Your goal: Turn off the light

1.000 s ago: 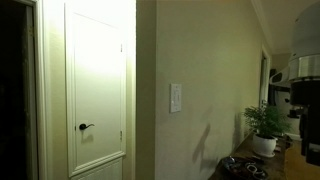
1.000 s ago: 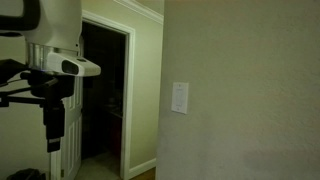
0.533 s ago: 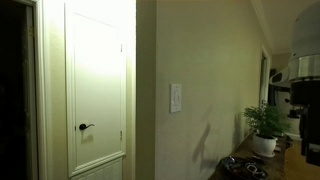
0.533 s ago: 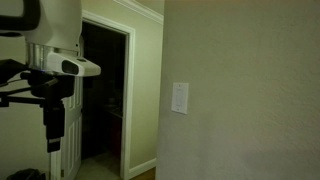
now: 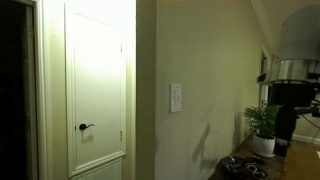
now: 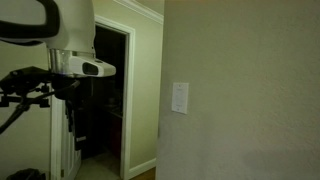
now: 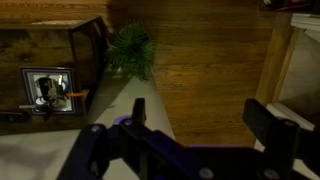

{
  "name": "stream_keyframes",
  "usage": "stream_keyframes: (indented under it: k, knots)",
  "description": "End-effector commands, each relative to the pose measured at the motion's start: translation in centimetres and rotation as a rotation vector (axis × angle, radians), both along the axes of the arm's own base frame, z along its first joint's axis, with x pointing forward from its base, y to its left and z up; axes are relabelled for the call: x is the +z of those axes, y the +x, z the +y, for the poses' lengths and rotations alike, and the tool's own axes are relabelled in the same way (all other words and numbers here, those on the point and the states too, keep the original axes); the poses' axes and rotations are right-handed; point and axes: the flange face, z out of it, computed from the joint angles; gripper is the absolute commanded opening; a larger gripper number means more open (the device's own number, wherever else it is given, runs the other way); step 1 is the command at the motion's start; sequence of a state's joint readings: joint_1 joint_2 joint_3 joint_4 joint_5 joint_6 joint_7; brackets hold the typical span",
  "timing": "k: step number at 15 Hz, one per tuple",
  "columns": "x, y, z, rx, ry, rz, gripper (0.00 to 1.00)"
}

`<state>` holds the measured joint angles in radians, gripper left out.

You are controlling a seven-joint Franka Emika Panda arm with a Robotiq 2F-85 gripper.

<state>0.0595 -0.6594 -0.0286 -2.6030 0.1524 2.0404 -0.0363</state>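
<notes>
Light switch [image 5: 176, 97] sits on a dim beige wall [image 5: 215, 60] near a white door [image 5: 97, 90]; gripper [image 7: 200, 125] released.

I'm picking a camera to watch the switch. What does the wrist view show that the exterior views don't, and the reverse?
Wrist only: the black tool with its fingers apart, seen close. Exterior only: the small white rectangular wall switch plate and the black lever door handle. Both: the green leafy potted plant, also in an exterior view.
</notes>
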Motion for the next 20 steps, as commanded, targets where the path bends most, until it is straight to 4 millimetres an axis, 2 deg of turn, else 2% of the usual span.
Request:
stream_keyframes:
  k: [1,5,9,10,11,13,17,20]
  knots:
    - [-0.3,4.5,-1.3,-0.01,-0.049,-0.043,1.0]
    - [0.1,9.0,-1.7,-0.02,-0.088,-0.11,1.0]
    - [1.2,12.7,-1.0,-0.021,-0.108,-0.178,1.0]
    - [1.5,13.2,-0.7,-0.023,-0.112,-0.187,1.0]
    - [1.0,11.8,-1.0,-0.017,-0.09,-0.161,1.0]
    - [1.3,12.8,-0.7,-0.011,-0.096,-0.169,1.0]
    - [1.3,13.0,-0.6,-0.01,-0.097,-0.169,1.0]
    - [0.9,14.8,-0.1,-0.021,-0.09,-0.192,1.0]
